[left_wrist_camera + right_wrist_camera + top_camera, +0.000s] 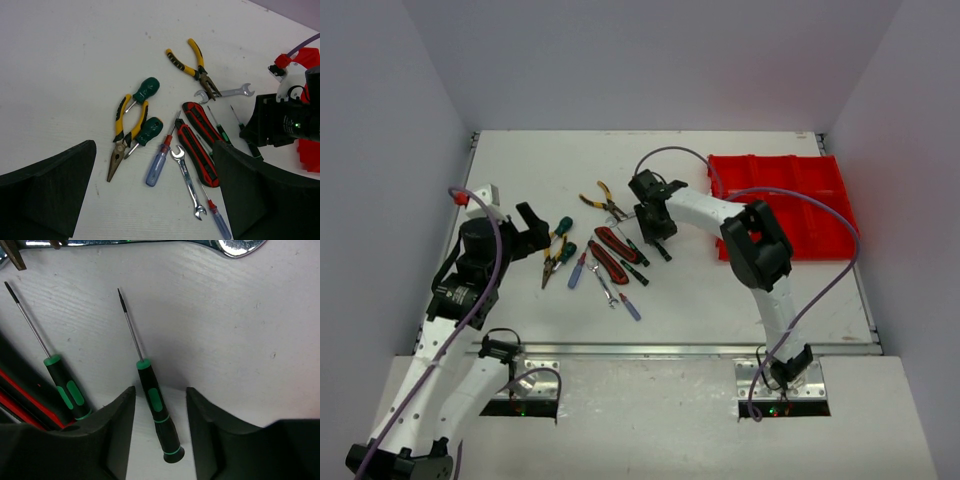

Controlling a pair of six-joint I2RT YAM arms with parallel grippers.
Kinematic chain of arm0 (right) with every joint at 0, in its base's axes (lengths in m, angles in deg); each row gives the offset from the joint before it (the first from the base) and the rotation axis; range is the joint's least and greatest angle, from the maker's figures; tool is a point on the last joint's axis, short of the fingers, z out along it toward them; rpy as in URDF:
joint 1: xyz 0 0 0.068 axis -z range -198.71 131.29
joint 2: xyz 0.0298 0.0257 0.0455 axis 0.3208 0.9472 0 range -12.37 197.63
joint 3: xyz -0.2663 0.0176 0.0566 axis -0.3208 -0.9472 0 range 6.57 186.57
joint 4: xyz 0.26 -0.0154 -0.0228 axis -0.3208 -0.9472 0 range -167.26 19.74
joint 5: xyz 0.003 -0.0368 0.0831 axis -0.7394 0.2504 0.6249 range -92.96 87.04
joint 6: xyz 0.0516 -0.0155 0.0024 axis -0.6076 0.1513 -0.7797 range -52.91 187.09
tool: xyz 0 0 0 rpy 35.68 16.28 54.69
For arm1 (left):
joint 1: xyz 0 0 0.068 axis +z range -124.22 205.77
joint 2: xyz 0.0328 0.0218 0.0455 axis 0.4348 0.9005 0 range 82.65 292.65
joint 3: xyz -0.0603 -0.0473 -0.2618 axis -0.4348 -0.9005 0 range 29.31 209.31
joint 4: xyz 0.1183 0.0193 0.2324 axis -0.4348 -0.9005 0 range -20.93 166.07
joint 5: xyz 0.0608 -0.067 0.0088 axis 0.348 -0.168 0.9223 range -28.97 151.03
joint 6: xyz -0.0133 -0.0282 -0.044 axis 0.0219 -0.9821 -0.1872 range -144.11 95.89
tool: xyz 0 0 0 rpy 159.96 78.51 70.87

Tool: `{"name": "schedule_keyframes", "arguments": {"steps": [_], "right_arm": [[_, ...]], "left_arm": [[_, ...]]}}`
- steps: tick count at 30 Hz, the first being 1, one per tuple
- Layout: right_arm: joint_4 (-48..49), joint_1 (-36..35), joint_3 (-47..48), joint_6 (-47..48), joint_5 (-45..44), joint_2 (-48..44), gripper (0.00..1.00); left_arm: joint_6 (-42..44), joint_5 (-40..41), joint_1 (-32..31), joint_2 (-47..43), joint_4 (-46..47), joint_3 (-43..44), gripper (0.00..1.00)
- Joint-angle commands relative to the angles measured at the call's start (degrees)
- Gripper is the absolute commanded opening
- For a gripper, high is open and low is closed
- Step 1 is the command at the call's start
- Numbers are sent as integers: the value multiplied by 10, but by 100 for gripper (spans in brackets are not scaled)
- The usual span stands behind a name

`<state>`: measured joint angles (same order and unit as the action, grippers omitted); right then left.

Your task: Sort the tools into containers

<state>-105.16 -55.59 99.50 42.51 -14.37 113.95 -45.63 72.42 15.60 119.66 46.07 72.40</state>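
Note:
The tools lie in a loose pile mid-table (pixel 605 250). My right gripper (pixel 160 392) is open and low over the table, its fingers on either side of a slim black-and-green screwdriver (pixel 156 412) without touching it. A second such screwdriver (pixel 64 387) lies to its left. My left gripper (pixel 155 200) is open and empty, above and to the left of the pile. Below it lie yellow-handled pliers (pixel 125 132), two green stubby screwdrivers (pixel 146 90), a blue screwdriver (pixel 159 162), a silver wrench (pixel 187 180) and red-black utility knives. The red divided bin (pixel 780 205) stands at the right.
More yellow pliers (pixel 192 62) and another wrench (pixel 225 92) lie at the far side of the pile. A small blue screwdriver (pixel 217 220) lies nearest. White walls enclose the table on the left, back and right.

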Motion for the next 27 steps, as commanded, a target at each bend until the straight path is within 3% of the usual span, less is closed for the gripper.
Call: {"name": "schedule_keyframes", "arguments": {"steps": [1, 6, 8, 16, 19, 27], "right_arm": [[13, 3, -28, -10, 3, -48, 35], [14, 2, -61, 6, 26, -64, 6], [19, 3, -80, 15, 26, -91, 1], [26, 27, -81, 44, 34, -212, 0], [27, 90, -49, 42, 40, -237, 0], [70, 229, 98, 76, -44, -153, 0]], "left_arm": [[-3, 1, -6, -15, 16, 10, 100], [-4, 1, -9, -19, 15, 10, 100], [-4, 0, -11, -19, 15, 10, 100], [-3, 0, -14, -28, 15, 11, 100], [-3, -1, -17, -33, 15, 11, 100], [-2, -2, -27, -29, 16, 11, 100]]}}
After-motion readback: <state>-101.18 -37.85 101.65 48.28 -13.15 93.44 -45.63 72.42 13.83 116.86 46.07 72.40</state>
